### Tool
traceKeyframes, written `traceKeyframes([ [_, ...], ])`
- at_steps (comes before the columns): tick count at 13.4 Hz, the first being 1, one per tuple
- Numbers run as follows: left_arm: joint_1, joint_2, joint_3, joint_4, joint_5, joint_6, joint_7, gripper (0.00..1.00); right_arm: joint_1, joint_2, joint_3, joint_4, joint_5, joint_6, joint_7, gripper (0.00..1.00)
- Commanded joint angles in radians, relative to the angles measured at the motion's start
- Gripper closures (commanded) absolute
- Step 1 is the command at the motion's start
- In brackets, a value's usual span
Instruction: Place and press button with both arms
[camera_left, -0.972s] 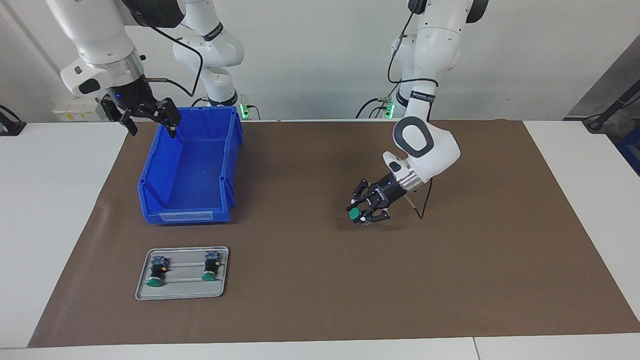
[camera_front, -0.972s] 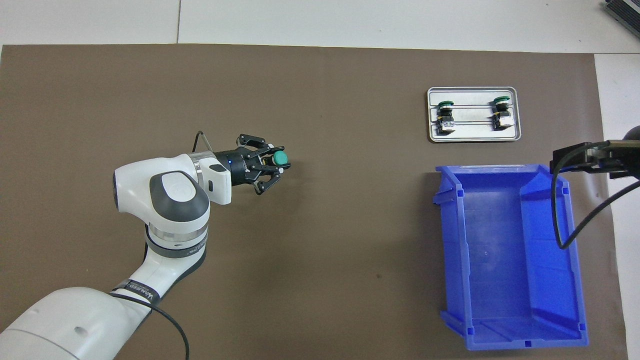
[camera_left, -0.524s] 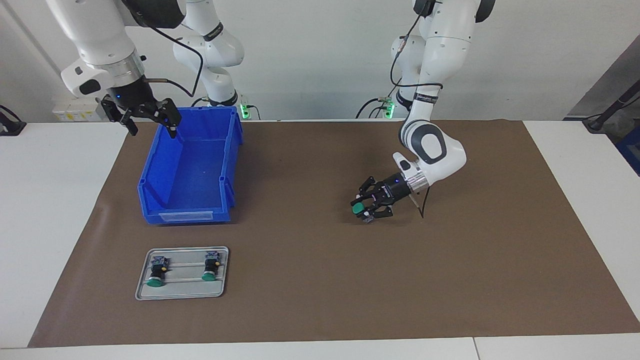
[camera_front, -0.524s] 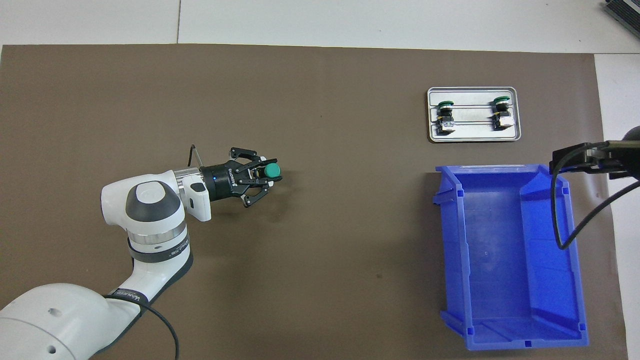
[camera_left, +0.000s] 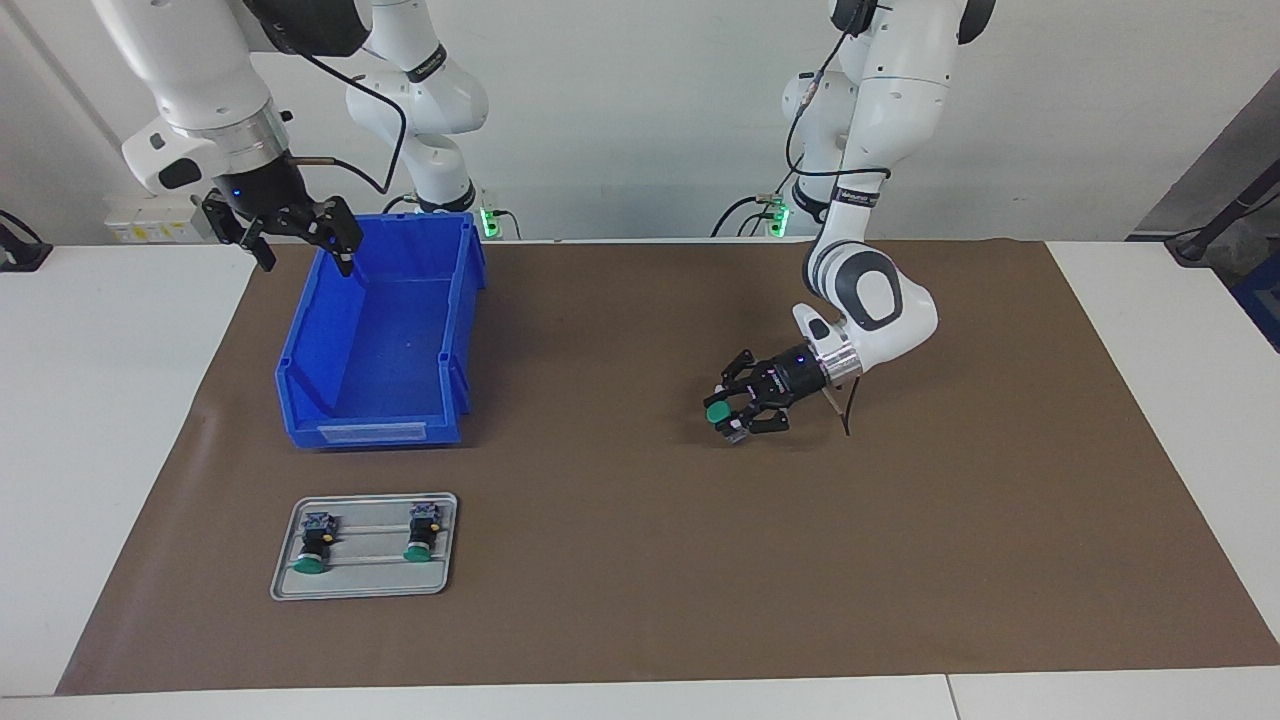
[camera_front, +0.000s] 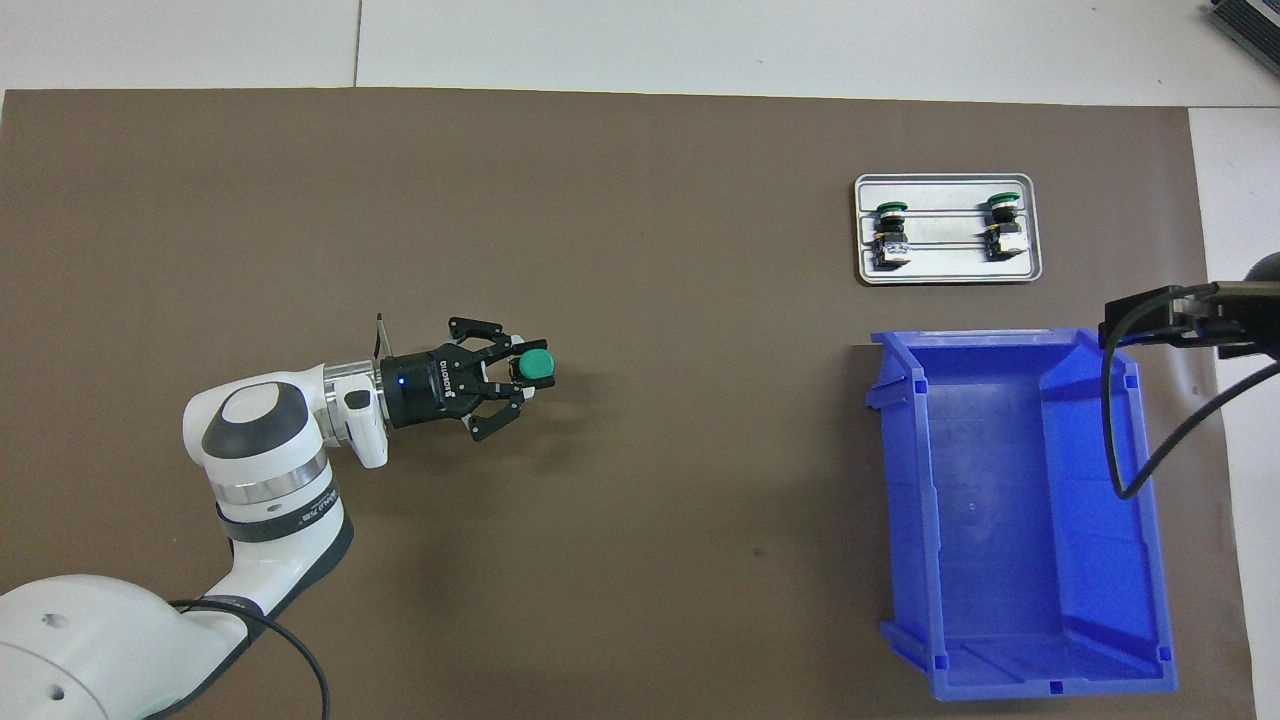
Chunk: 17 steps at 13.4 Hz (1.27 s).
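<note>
The left end effector (camera_left: 733, 415), clamped on a button (camera_left: 717, 412), had shifted a little over the mat (camera_left: 640, 560), well away from the bin (camera_left: 380, 340) toward the left arm's end; set-down looked close. The right end effector (camera_left: 300, 232) waited, spread wide, above the empty bin's rim. Beside the bin, a tray (camera_left: 364, 588) held two more buttons (camera_left: 309, 563).

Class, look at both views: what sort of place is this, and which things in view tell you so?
Probably a robotics lab or test bench. Two white arms work at a table with a brown mat; the left gripper holds a green button; a blue bin and a metal tray of two more buttons sit nearby.
</note>
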Motion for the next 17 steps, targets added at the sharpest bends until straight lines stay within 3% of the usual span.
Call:
traceKeyframes([
  [1,0.036,0.041,-0.005,-0.060,-0.042,-0.166,0.109,1.00,-0.007,-0.027,0.001,-0.033,0.003,0.013,-0.032,0.00],
  [3,0.054,0.059,-0.002,-0.069,-0.054,-0.267,0.128,1.00,-0.007,-0.027,0.001,-0.033,0.003,0.013,-0.032,0.00],
  [12,0.039,0.057,-0.002,-0.112,-0.054,-0.198,0.129,0.98,-0.007,-0.027,0.001,-0.033,0.003,0.013,-0.032,0.00],
  [13,0.045,0.057,-0.002,-0.117,-0.054,-0.199,0.126,0.89,-0.007,-0.027,0.001,-0.034,0.003,0.013,-0.032,0.00],
  [14,0.051,0.056,-0.002,-0.115,-0.054,-0.209,0.123,0.65,-0.007,-0.027,0.001,-0.034,0.003,0.013,-0.031,0.00],
  [15,0.054,0.056,0.000,-0.117,-0.054,-0.206,0.123,0.32,-0.007,-0.027,0.001,-0.034,0.003,0.013,-0.032,0.00],
  [17,0.059,0.056,0.000,-0.117,-0.053,-0.199,0.116,0.28,-0.007,-0.029,0.001,-0.037,0.003,0.013,-0.031,0.00],
])
